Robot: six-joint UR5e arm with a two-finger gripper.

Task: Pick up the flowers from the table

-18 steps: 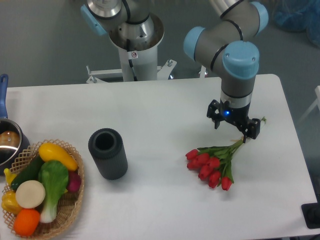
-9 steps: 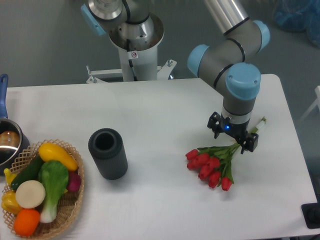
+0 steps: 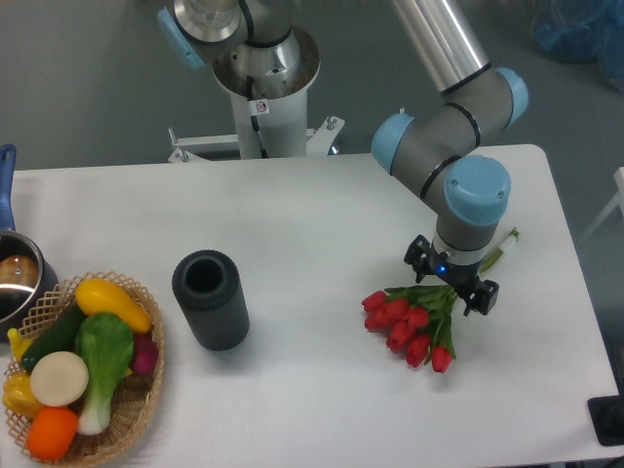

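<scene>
The flowers [image 3: 409, 322], a bunch of red tulips with green leaves, lie on the white table [image 3: 312, 214] at the right. Their pale green stems run up to the right, and the stem end [image 3: 501, 247] sticks out past the gripper. My gripper [image 3: 449, 279] is low over the stems, just above the blooms, pointing straight down. Its two dark fingers stand apart, one on each side of the stems, so it looks open. The part of the stems under the gripper is hidden.
A dark grey upright cylinder [image 3: 210, 298] stands left of centre. A wicker basket [image 3: 144, 402] of produce sits at the front left, with a metal pot [image 3: 14, 278] behind it. The robot's base [image 3: 263, 93] is at the table's far edge.
The gripper has moved down and slightly toward the front, from above the stems to low over them beside the blooms. The flowers have not moved.
</scene>
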